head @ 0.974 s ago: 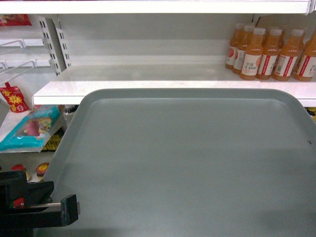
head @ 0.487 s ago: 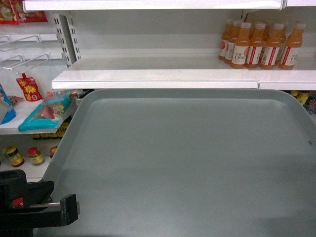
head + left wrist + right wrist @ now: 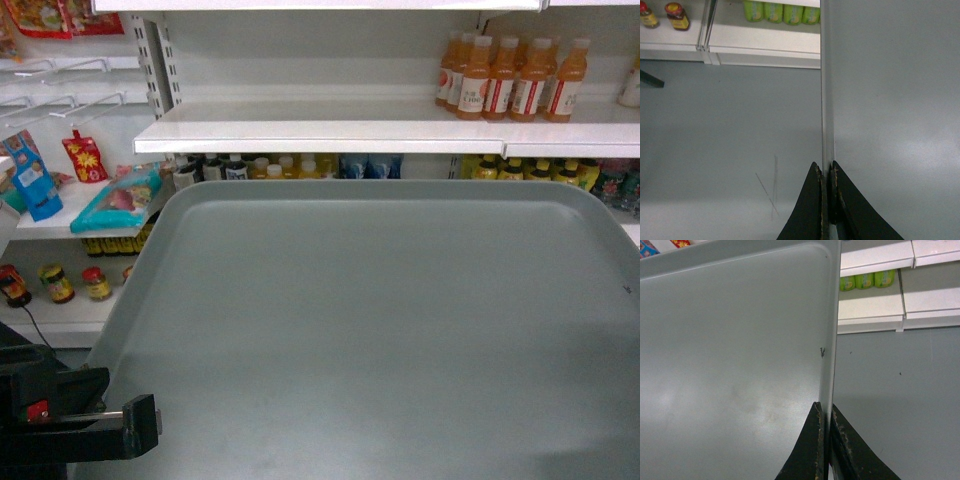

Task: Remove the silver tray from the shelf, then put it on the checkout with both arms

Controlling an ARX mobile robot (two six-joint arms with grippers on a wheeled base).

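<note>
The silver tray (image 3: 380, 320) fills most of the head view, held level in front of the shelf (image 3: 330, 135) and apart from it. My left gripper (image 3: 826, 170) is shut on the tray's left rim (image 3: 827, 100), with the fingers pinching the thin edge. The left arm (image 3: 60, 420) shows at the bottom left of the head view. My right gripper (image 3: 824, 412) is shut on the tray's right rim (image 3: 832, 315); it is outside the head view. Nothing lies on the tray. The checkout is out of view.
Orange juice bottles (image 3: 510, 78) stand on the shelf at the right. A teal packet (image 3: 118, 198) and jars (image 3: 60, 283) sit on lower boards at the left, and bottles (image 3: 270, 167) line the board under the shelf. Grey floor (image 3: 730, 125) lies below the tray.
The shelf and its goods have shrunk and slid up in the head view, and lower boards have come into sight: I have backed away. The tray stays fixed in both grips.
</note>
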